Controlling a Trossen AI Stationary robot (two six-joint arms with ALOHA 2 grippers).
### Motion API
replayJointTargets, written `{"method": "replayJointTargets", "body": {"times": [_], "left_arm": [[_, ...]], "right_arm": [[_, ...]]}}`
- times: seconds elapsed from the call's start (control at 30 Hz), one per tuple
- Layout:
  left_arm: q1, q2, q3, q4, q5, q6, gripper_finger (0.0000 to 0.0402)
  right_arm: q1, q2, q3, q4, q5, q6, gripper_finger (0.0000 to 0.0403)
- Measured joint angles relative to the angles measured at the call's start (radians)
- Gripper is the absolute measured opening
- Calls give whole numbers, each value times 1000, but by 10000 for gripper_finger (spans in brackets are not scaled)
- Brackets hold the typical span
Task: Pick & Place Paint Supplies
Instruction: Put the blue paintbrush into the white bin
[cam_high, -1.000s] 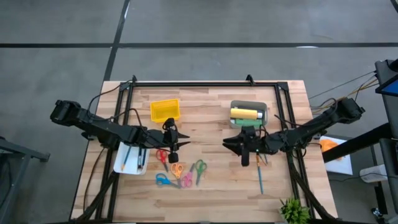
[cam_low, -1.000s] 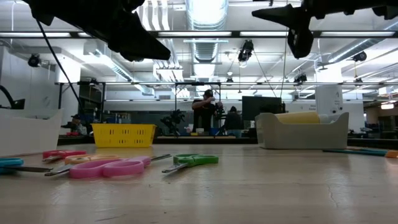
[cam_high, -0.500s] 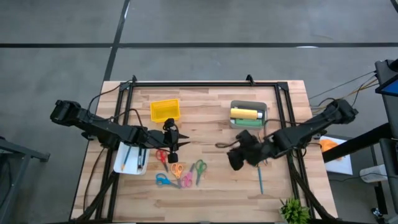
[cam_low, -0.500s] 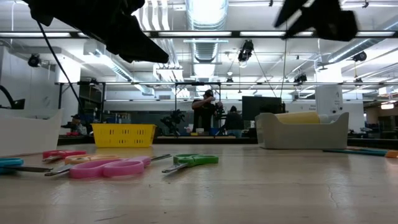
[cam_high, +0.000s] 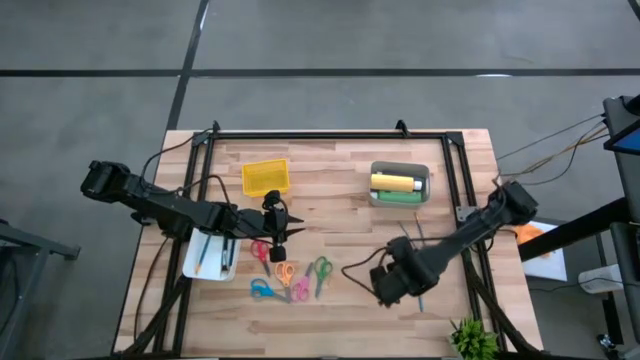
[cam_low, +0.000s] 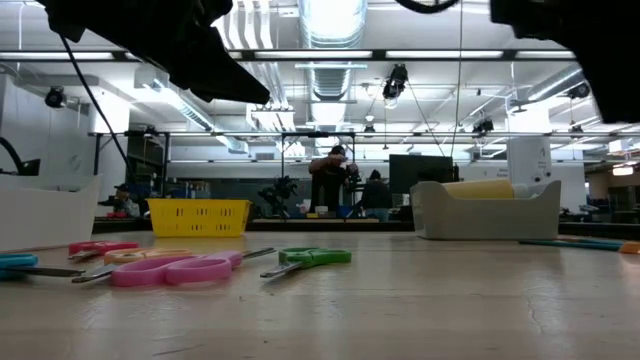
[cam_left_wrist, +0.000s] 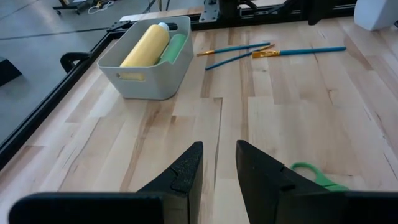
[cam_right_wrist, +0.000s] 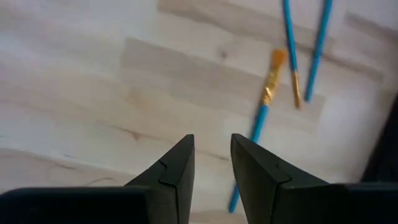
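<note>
Right gripper (cam_right_wrist: 211, 163) above teal brushes (cam_right_wrist: 264, 111) on the tabletop (cam_high: 340, 200), jaws slightly apart and empty, left gripper (cam_left_wrist: 217, 167) likewise over scissors (cam_high: 286, 274).

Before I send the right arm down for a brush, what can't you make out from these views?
- High view: the right tool and its arm cover part of the teal brushes.
- Low view: both tools are cut off by the top edge; the grey bin wall hides all but the yellow bottle top.
- Left wrist view: the green bottle is partly hidden by the yellow one.
</note>
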Motion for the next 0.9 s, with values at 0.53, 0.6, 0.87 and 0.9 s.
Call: {"method": "replayJointTargets", "body": {"times": [0.53, 0.6, 0.87, 0.9], "left_arm": [[0, 0, 0, -1, 0, 0, 96], [0, 0, 0, -1, 0, 0, 96], [0, 0, 0, -2, 0, -3, 96], [0, 0, 0, -2, 0, -3, 96]], "right_arm": [[162, -15, -194, 128, -83, 295, 102], [162, -15, -233, 174, -87, 297, 102], [162, -15, -341, 278, -86, 297, 102], [161, -15, -352, 286, -86, 297, 102]]}}
